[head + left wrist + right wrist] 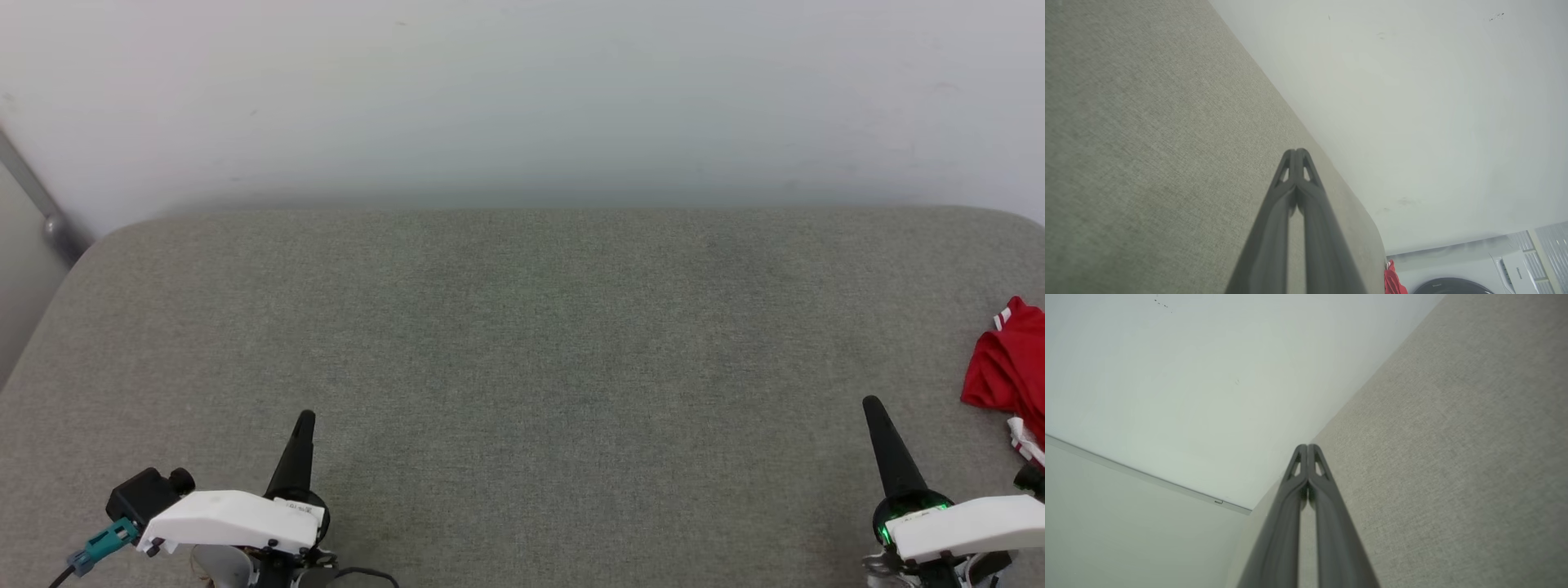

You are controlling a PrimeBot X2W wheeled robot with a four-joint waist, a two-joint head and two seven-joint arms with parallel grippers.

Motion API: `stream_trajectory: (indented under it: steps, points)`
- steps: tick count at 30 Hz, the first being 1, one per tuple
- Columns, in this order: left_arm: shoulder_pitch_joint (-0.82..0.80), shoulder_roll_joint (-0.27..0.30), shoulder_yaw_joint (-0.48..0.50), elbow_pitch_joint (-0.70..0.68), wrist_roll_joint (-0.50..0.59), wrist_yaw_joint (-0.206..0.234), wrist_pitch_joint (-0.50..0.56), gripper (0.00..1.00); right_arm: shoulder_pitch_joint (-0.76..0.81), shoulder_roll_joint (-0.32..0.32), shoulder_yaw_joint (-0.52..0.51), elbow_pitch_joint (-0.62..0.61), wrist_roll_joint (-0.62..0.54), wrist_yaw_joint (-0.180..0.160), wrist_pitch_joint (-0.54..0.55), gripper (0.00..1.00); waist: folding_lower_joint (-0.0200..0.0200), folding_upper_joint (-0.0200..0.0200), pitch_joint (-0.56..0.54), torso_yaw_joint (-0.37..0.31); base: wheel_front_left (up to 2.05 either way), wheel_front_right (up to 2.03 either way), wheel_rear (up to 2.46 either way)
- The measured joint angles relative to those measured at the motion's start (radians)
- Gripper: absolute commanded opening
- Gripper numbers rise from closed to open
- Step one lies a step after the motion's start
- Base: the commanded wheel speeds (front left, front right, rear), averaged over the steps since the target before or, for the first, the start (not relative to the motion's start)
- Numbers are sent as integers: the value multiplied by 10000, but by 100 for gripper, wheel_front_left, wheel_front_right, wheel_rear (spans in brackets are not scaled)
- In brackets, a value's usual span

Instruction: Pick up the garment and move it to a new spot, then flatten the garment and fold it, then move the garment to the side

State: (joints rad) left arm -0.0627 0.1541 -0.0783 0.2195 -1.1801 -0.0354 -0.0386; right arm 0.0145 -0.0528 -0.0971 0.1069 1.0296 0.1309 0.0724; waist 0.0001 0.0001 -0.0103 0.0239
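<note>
The garment (1008, 371) lies crumpled at the right edge of the head view, on the right-hand part of the desk (522, 343). It is a bunched heap of red cloth with a bit of red-and-white striped trim showing at its top and another white-striped patch at its lower end; the picture's border cuts off the rest. In the left wrist view a small red fold of it (1392, 281) peeks out past the desk's rounded far corner.

The right gripper (872, 402) is the nearer one, just beside the garment but apart from it, with bare grey fabric between them. Its jaws are pressed together with nothing in them, and the right wrist view shows the two dark fingers (1290, 522) meeting at the tip over the desk's woven cover.

The left gripper (304, 420) sits well apart from the garment, at the lower left of the desk. Its jaws are likewise closed and hold nothing.

A pale wall (522, 98) stands behind the desk. A white washing machine (1457, 265) with a dark round door shows beyond the desk's corner in the left wrist view.
</note>
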Motion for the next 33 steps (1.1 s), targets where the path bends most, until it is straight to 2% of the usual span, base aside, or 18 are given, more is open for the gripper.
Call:
stream_trajectory:
  steps: [33]
  points:
    - [-234,-548,1043,138,-2416,-525,803,0,-667,-2,-59,765,3231,-2,207,0,-1,-1,65,-116,0,0,0]
